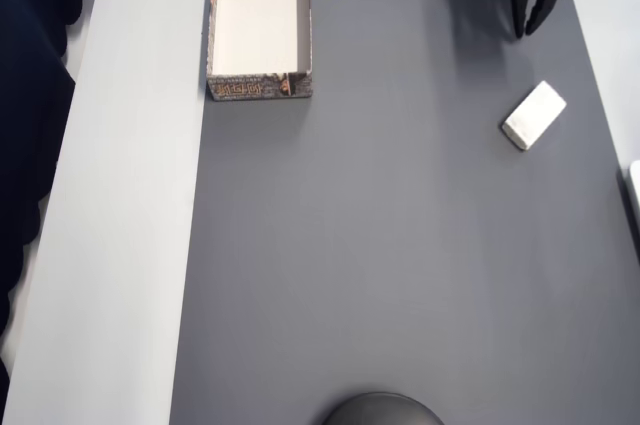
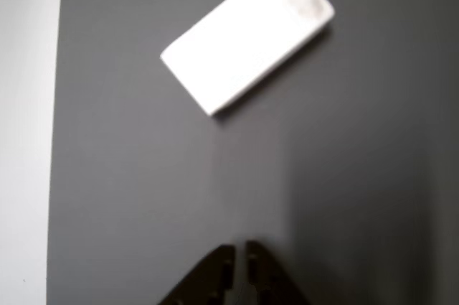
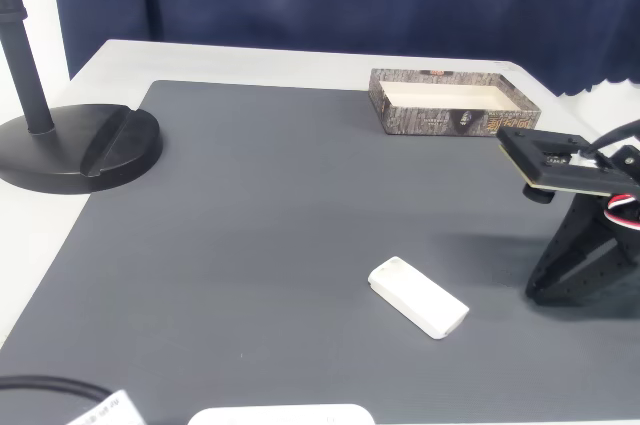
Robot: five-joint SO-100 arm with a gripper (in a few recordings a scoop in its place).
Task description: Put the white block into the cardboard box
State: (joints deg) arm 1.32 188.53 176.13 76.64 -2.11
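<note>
Gripper (image 2: 237,251), jaws clenched and empty, hangs near the white block (image 2: 247,38) lying askew on the grey mat (image 1: 380,245), cardboard box (image 1: 260,20) well apart; unopened jaws risk shoving the block aside.

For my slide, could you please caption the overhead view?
White block lies on grey mat, far from cardboard box.

Overhead, close wrist, perhaps low side.
</note>
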